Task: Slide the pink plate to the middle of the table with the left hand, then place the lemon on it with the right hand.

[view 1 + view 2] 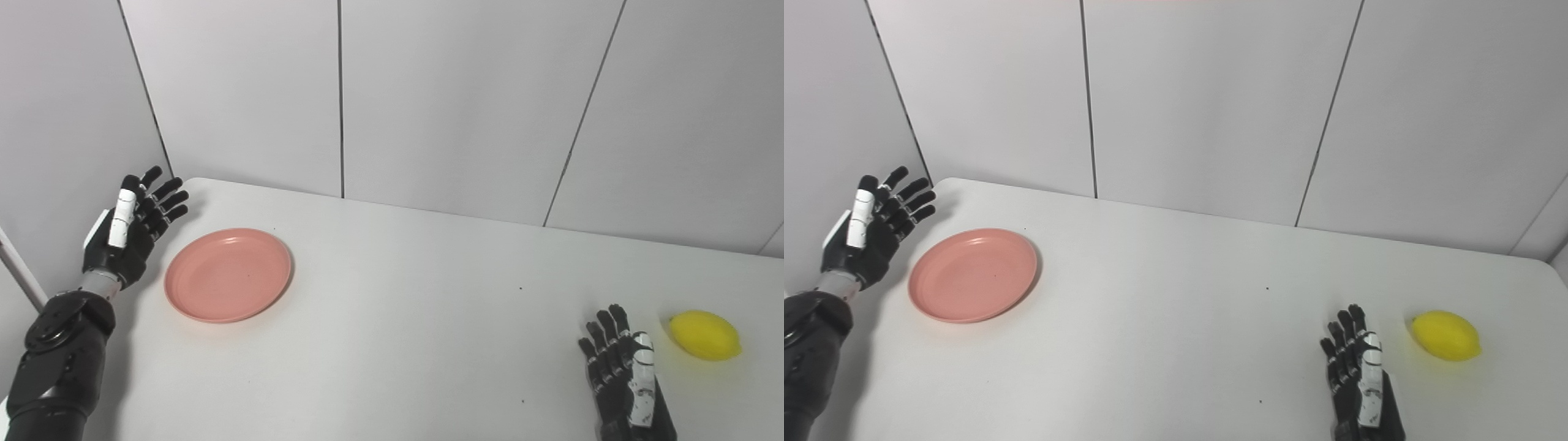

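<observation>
Nearest to me, my right hand rests low over the near right part of the table, fingers apart and straight, holding nothing. Just beside it, to the right and a little farther off, lies the lemon, on its side and clear of my fingers.

Across the table, my left hand hangs at the far left corner, palm turned toward the middle, fingers spread and empty. It stands just beside the left rim of the pink plate, apart from it as far as I can tell. That plate sits flat and bare on the left side of the table, well away from the middle.

So I judge the first step has not yet begun: the plate has to be slid before anything else. My next move calls for bringing the left hand down against the plate's outer rim, low enough to catch the edge instead of riding over it, then pushing steadily rightward toward the middle. A push off-centre could spin the plate. Only after that does my right hand need to reach for the lemon.
</observation>
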Tool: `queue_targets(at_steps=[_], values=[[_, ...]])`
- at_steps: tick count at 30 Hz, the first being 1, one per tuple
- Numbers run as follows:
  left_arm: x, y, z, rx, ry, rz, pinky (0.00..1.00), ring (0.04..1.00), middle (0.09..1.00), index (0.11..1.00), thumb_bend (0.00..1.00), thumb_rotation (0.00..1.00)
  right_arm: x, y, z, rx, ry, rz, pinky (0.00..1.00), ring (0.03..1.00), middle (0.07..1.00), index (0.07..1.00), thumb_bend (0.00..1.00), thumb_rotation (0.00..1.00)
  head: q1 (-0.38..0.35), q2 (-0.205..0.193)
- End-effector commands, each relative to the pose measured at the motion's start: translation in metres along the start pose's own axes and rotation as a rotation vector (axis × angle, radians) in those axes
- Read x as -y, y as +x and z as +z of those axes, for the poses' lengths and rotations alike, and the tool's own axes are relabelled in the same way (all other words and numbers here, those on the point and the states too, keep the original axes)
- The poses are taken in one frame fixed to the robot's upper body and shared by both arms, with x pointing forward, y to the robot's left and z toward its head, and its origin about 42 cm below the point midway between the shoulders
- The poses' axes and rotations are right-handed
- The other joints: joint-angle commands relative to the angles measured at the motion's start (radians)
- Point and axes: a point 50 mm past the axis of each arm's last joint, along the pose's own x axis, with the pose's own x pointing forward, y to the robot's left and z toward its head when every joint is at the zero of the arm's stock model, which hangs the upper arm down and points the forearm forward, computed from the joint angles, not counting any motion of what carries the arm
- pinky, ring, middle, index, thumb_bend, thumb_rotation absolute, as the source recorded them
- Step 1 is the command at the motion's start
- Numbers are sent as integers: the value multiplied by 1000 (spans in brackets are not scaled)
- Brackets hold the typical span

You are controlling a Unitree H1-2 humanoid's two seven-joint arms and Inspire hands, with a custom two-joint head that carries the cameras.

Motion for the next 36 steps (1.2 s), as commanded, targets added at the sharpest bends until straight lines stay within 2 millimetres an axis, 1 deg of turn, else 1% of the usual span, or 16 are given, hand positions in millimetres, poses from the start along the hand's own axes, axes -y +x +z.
queue_targets(at_steps=[1, 3, 4, 5, 8, 12, 14, 16, 18, 23, 25, 27, 31, 34, 36], values=[[2, 14, 19, 90, 34, -36, 855, 834, 876, 946, 1000, 794, 2, -19, -35, -142, 32, -47, 1000, 992, 1000, 1000, 695, 979, 1, 1], [0, 13, 13, 80, 38, -29, 862, 828, 871, 942, 997, 799, 1, -19, -35, -143, 29, -49, 1000, 989, 1000, 1000, 696, 985, 1, 1], [0, 12, 10, 76, 34, -24, 822, 819, 860, 913, 995, 789, 1, -19, -35, -144, 30, -51, 1000, 989, 1000, 1000, 696, 984, 0, -1], [-1, 12, 7, 74, 30, -24, 805, 819, 861, 909, 990, 782, 1, -19, -35, -143, 28, -50, 1000, 989, 1000, 1000, 694, 986, 0, -1], [-1, 11, -1, 61, 26, -27, 800, 843, 882, 922, 955, 771, 0, -18, -36, -141, 30, -45, 1000, 993, 1000, 1000, 692, 987, -4, -5], [3, 10, -7, 38, 17, -35, 890, 887, 920, 949, 952, 789, 0, -17, -37, -143, 29, -43, 1000, 992, 1000, 1000, 695, 991, -3, -5], [4, 8, -11, 31, 11, -38, 916, 894, 921, 943, 936, 793, 0, -18, -37, -145, 26, -45, 997, 990, 1000, 1000, 697, 990, -3, -4], [3, 6, -13, 21, 10, -38, 908, 884, 900, 938, 912, 803, -1, -18, -37, -144, 25, -46, 995, 989, 1000, 1000, 698, 990, -5, -3], [1, 6, -15, 5, 7, -35, 930, 903, 929, 956, 908, 807, -1, -18, -37, -142, 29, -47, 997, 986, 1000, 1000, 698, 985, -5, -2], [0, 7, -19, -15, -1, -38, 914, 902, 970, 989, 888, 820, -2, -18, -37, -145, 26, -46, 996, 987, 1000, 1000, 698, 988, -6, -3], [4, 7, -17, -18, -4, -43, 898, 895, 967, 990, 885, 821, -2, -17, -38, -145, 27, -45, 998, 988, 1000, 1000, 696, 989, -7, -5], [9, 6, -15, -21, -13, -46, 906, 906, 983, 998, 882, 816, -2, -17, -38, -147, 33, -44, 996, 990, 1000, 1000, 695, 986, -7, -6], [11, 5, -15, -26, -11, -45, 898, 903, 962, 1000, 878, 824, -3, -17, -39, -146, 37, -45, 992, 988, 1000, 1000, 689, 982, -11, -7], [15, 4, -14, -25, -8, -56, 868, 883, 944, 1000, 879, 832, -3, -17, -39, -145, 32, -43, 988, 986, 1000, 1000, 691, 981, -12, -7], [18, 3, -15, -29, -12, -71, 875, 888, 952, 1000, 881, 835, -4, -17, -39, -146, 38, -43, 988, 986, 1000, 1000, 688, 981, -13, -7]])
